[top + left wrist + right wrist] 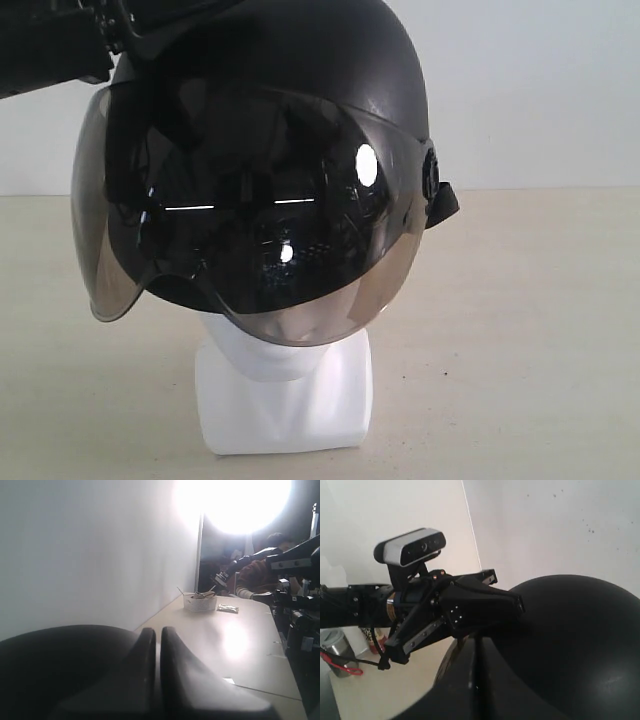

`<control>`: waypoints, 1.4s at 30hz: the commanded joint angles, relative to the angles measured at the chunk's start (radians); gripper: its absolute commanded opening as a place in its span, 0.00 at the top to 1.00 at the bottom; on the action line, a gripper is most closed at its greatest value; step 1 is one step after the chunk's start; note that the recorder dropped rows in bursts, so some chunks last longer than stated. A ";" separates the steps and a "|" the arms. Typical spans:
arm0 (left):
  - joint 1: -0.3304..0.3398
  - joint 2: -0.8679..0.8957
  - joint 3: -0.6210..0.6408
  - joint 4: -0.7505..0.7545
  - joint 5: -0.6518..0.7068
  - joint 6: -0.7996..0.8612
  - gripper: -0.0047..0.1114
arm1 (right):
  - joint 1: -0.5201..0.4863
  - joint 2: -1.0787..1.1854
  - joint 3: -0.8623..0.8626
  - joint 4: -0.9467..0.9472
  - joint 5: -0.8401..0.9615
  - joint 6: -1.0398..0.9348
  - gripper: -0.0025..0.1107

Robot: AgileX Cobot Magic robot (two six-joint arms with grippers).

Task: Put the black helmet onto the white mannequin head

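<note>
The black helmet point(270, 120) sits over the white mannequin head point(285, 400), tilted a little, its smoky visor point(240, 220) down over the face. Only the chin and blocky neck base show below it. My left gripper point(135, 35) comes in from the upper left and rests against the helmet's crown. In the left wrist view the left gripper point(158, 632) is shut with nothing between the fingers, and the helmet dome point(50, 670) lies beside it. My right gripper point(477, 642) is shut, close against the helmet shell point(570, 645); it does not show in the exterior view.
The head stands on a beige table point(530, 330) before a white wall. A small open box point(199, 602) and a packet point(227, 609) lie far down the table, near a seated person point(260, 575) and dark equipment point(300, 610). A metal can point(332, 645) stands by a red cord point(342, 667).
</note>
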State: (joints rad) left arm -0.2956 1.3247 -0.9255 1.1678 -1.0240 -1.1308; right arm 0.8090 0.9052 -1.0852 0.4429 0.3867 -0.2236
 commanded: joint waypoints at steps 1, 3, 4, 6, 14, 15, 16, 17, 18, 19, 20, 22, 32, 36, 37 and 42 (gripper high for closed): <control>-0.005 -0.003 -0.018 -0.001 0.030 0.006 0.92 | -0.001 0.061 -0.075 -0.010 0.053 -0.040 0.98; -0.003 -0.003 -0.034 0.001 0.031 0.006 0.92 | -0.001 0.079 -0.107 -0.010 0.080 -0.046 0.98; 0.001 -0.003 -0.039 0.001 0.034 0.006 0.92 | -0.001 0.091 -0.123 -0.010 0.096 -0.049 0.98; 0.018 -0.003 -0.054 0.001 0.034 0.006 0.92 | -0.001 0.117 -0.153 -0.010 0.130 -0.049 0.98; 0.101 -0.003 -0.105 0.023 0.034 0.006 0.92 | -0.001 0.226 -0.264 -0.010 0.212 -0.066 0.98; 0.114 -0.003 -0.115 0.038 0.035 0.010 0.92 | -0.001 0.239 -0.279 -0.010 0.227 -0.066 0.98; 0.127 -0.003 -0.123 0.050 0.038 0.010 0.92 | -0.001 0.257 -0.295 -0.010 0.246 -0.066 0.98; 0.139 -0.003 -0.133 0.068 0.038 0.008 0.92 | -0.001 0.275 -0.312 -0.010 0.261 -0.068 0.98; 0.149 -0.001 -0.144 0.090 0.038 0.000 0.92 | -0.001 0.292 -0.325 -0.010 0.271 -0.071 0.98; 0.157 0.001 -0.156 0.112 0.038 -0.009 0.92 | -0.001 0.308 -0.343 -0.010 0.283 -0.076 0.98; 0.164 0.005 -0.169 0.142 0.033 -0.029 0.92 | -0.001 0.323 -0.359 -0.010 0.293 -0.079 0.98; 0.176 0.021 -0.197 0.198 0.005 -0.056 0.92 | -0.001 0.351 -0.391 -0.010 0.316 -0.078 0.98; 0.181 0.133 -0.278 0.265 -0.132 -0.086 0.92 | -0.001 0.486 -0.557 -0.012 0.453 -0.084 0.98; 0.181 0.166 -0.314 0.265 -0.190 -0.089 0.92 | -0.001 0.538 -0.603 -0.012 0.516 -0.084 0.98; 0.181 0.173 -0.321 0.265 -0.191 -0.094 0.92 | -0.001 0.544 -0.603 -0.012 0.516 -0.084 0.98; 0.181 0.204 -0.353 0.281 -0.197 -0.104 0.92 | -0.001 0.561 -0.603 -0.012 0.517 -0.084 0.98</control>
State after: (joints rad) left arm -0.1165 1.5121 -1.2572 1.4360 -1.2108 -1.2189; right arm 0.8090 1.4623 -1.6747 0.4344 0.8982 -0.3015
